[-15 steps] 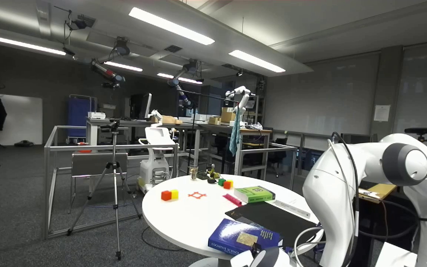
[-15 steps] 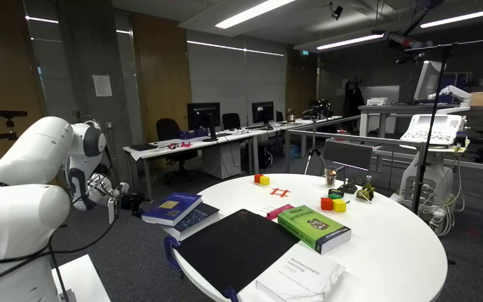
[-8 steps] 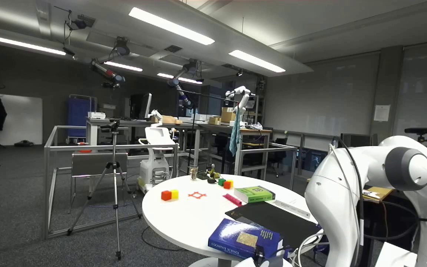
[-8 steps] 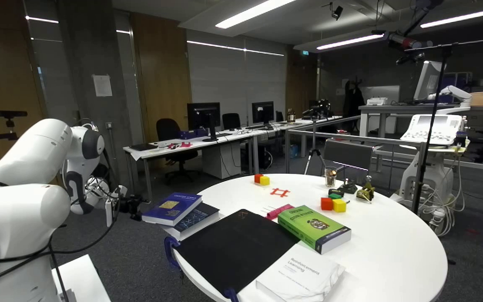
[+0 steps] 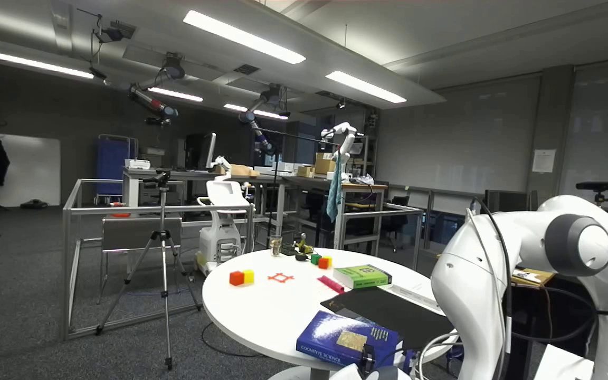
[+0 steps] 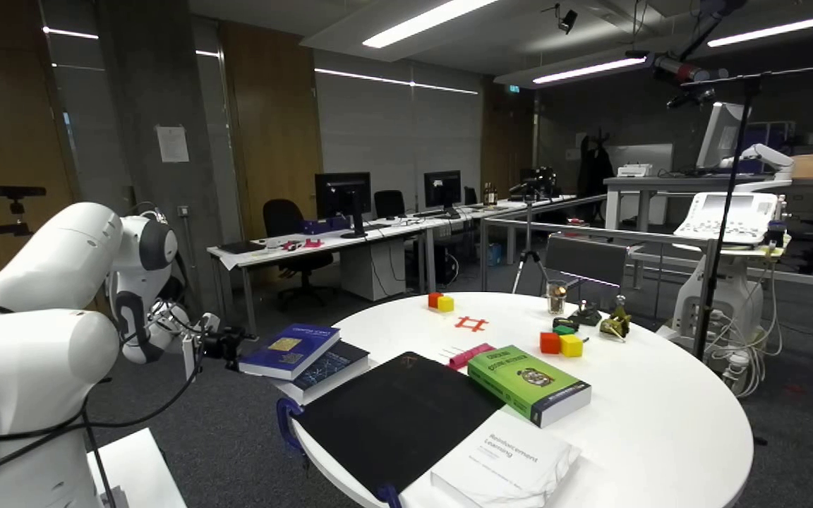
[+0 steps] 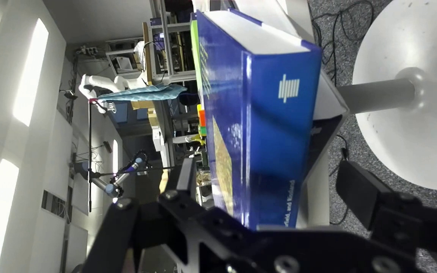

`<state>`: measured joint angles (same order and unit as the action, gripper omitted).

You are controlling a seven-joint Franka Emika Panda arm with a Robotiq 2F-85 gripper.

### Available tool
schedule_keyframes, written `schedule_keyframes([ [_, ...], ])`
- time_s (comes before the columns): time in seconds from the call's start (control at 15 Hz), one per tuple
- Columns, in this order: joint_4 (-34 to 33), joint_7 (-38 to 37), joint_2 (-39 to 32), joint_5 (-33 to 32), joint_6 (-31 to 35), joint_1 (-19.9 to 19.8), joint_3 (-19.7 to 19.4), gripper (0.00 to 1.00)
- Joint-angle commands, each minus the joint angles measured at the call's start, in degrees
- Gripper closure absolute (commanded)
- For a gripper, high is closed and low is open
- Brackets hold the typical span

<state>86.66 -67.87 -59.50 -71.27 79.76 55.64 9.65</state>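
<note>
Your end effector [image 7: 271, 182] stands at the spine of a thick, glossy blue hardback book [image 7: 264, 125], its jaws wide apart and holding nothing. In the wrist view you see one jaw on the side of the gold-patched cover and the other on the underside, with a gap to the book on either hand. That book rests askew on top of a dark patterned book [image 6: 329, 368] and juts past the rim of the round white bench [image 6: 667, 395] toward the end effector. Just beside the two, in an exterior view, you have a flat black mat [image 6: 399, 416], with a dark blue clamp [image 6: 288, 423] at the bench edge. Beyond the mat lies a thick green book [image 6: 526, 381], between a white book titled Reinforcement Learning [image 6: 502, 458] and a pink roll [image 6: 470, 355]. Farther across, you find a red cube [image 6: 550, 343] just beside a yellow cube [image 6: 571, 346], a clear glass container [image 6: 556, 300] and a red hash-shaped frame [image 6: 472, 324].
</note>
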Motion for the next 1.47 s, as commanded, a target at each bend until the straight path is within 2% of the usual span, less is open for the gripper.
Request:
schedule_keyframes([
  [0.0, -1.85, 1.74, -0.82, -0.96, -2.58, 0.31, -0.79, 0.00],
  [0.93, -4.27, 2.58, -3.17, -0.86, -4.27, 0.76, -1.44, 0.00],
  [1.0, -4.41, 2.76, -3.27, -1.09, -4.29, 0.81, -1.50, 0.25],
  [1.07, -4.37, 2.69, -3.21, -1.23, -4.03, 0.77, -1.43, 0.26],
  [1.4, -5.19, 2.76, -3.51, -1.25, -3.24, 0.60, -1.29, 0.65],
])
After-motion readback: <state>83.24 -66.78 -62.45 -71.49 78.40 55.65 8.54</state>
